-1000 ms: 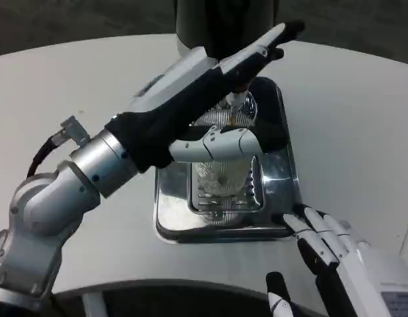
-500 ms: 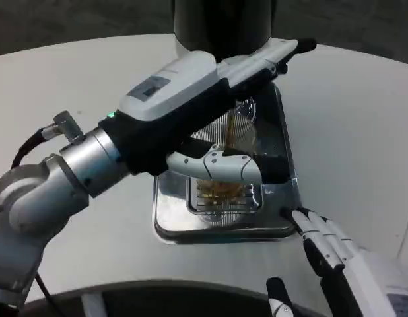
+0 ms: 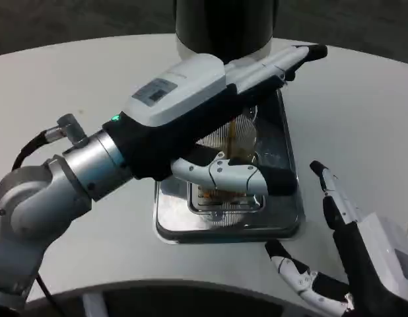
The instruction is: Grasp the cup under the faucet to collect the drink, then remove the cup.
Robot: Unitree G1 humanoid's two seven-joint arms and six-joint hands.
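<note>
Left hand [image 3: 217,125] was open above the clear cup [image 3: 238,135], upper fingers [image 3: 283,61] stretched over the top toward the dispenser [image 3: 224,23], thumb held out on the near side. Cup sat over the metal drip tray [image 3: 283,221], in front of the dispenser base; the faucet itself was hidden behind the hand. Compared with a second before, the cup looked amber instead of clear and empty, so drink had gone in. The hand had also rolled a bit, its white back more toward the camera now, and the cup seemed to be still on the grate [image 3: 224,203], though the hand covered its base, so contact couldn't be confirmed.

Right hand [image 3: 336,251] changed too: it had been lying with fingers close together at the tray's front right corner, and now it had moved forward, away from the near table [image 3: 72,79] edge, with fingers spread wide, holding nothing.

My read: filling was done or nearly done, and the cup was still to be grasped. Level inside the cup couldn't be read. Risk was slopping liquid.
</note>
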